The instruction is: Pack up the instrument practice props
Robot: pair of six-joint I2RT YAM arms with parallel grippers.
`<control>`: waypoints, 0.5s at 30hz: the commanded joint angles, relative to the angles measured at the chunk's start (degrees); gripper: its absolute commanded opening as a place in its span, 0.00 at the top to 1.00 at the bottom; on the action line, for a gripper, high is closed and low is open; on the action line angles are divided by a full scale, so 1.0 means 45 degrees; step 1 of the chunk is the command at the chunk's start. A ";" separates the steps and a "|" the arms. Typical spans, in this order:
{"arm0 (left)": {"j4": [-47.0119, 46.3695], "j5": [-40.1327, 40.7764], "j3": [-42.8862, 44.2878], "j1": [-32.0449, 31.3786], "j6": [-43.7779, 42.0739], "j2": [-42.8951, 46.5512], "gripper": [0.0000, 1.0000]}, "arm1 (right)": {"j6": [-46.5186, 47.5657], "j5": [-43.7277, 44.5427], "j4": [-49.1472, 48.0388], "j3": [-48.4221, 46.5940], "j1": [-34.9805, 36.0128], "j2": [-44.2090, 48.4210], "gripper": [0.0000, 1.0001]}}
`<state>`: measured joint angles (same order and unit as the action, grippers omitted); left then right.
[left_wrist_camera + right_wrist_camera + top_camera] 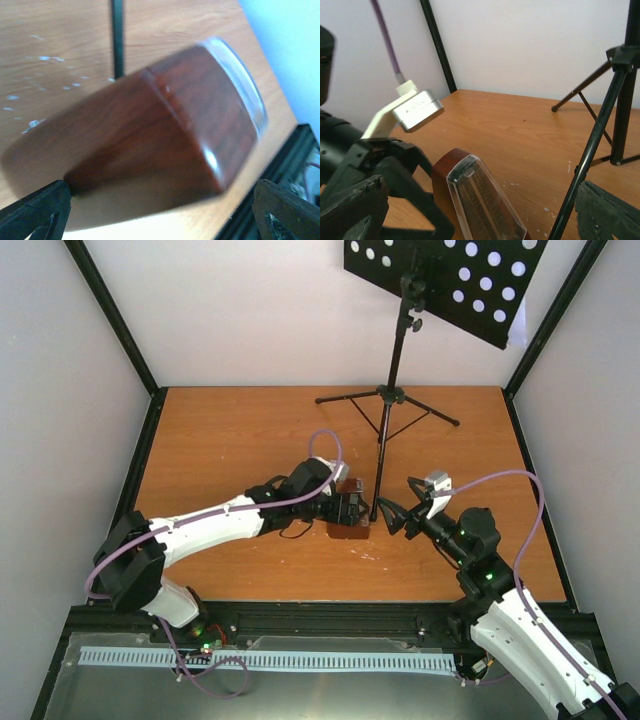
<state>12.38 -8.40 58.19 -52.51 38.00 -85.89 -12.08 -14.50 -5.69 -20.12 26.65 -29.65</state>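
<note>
The red-brown metronome (470, 200) with a clear cover sits on the bench (230, 440) inside the open left hand (160, 215). The right hand (388, 517) is open too.

walls (250, 310): plain white | tabletop (230, 440): orange-brown wood | corner posts (110, 315): black

Metronome (170, 130): glossy red-brown wood, smooth; clear plastic cover (485, 207). Music stand (397, 370): matt black metal. Tabletop (230, 440): smooth orange wood grain, white scuff flecks.
</note>
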 commanded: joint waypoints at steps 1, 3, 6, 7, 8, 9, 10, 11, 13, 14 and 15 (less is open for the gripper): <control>-0.1805 -0.1716 -0.0107 -0.0863 -0.0271 0.0112 0.00 | -0.0775 0.0873 0.1254 0.0155 -0.0065 0.0180 0.00; -0.1346 -0.1641 -0.0131 -0.0870 -0.0656 0.0408 0.01 | -0.0976 0.0921 0.1652 0.0115 -0.0064 0.0153 0.00; 0.0113 -0.1116 0.0059 -0.0866 -0.1608 0.1086 0.00 | -0.1151 0.0805 0.2064 0.0133 -0.0070 0.0177 0.00; 0.0614 -0.0959 0.0225 -0.0838 -0.2018 0.1309 0.01 | -0.1194 0.0774 0.2161 0.0135 -0.0055 0.0211 0.00; 0.1092 -0.0854 0.0441 -0.0734 -0.2428 0.1473 0.01 | -0.1226 0.0756 0.2259 0.0120 -0.0072 0.0257 0.00; 0.1616 -0.0863 0.0693 -0.0633 -0.2919 0.1618 0.01 | -0.1272 0.0707 0.2337 0.0114 -0.0072 0.0319 0.00; 0.2081 -0.0974 0.0981 -0.0437 -0.3415 0.1744 0.01 | -0.1319 0.0652 0.2393 0.0132 -0.0065 0.0405 0.00; 0.2467 -0.1212 0.1288 -0.0196 -0.3882 0.1833 0.00 | -0.1379 0.0589 0.2434 0.0144 -0.0064 0.0493 0.00; 0.2949 -0.1888 0.1804 0.0573 -0.4643 0.2029 0.01 | -0.1506 0.0459 0.2460 0.0236 -0.0074 0.0676 0.00; 0.3068 -0.2149 0.2045 0.0976 -0.4917 0.2091 0.01 | -0.1561 0.0360 0.2464 0.0311 -0.0065 0.0762 0.00; 0.3113 -0.2499 0.2280 0.1387 -0.5242 0.2101 0.00 | -0.1634 0.0291 0.2475 0.0369 -0.0074 0.0891 0.00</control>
<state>21.50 -15.20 62.63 -52.29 23.83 -78.39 -17.47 -11.79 4.27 -19.75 26.65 -27.66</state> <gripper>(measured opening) 0.995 0.999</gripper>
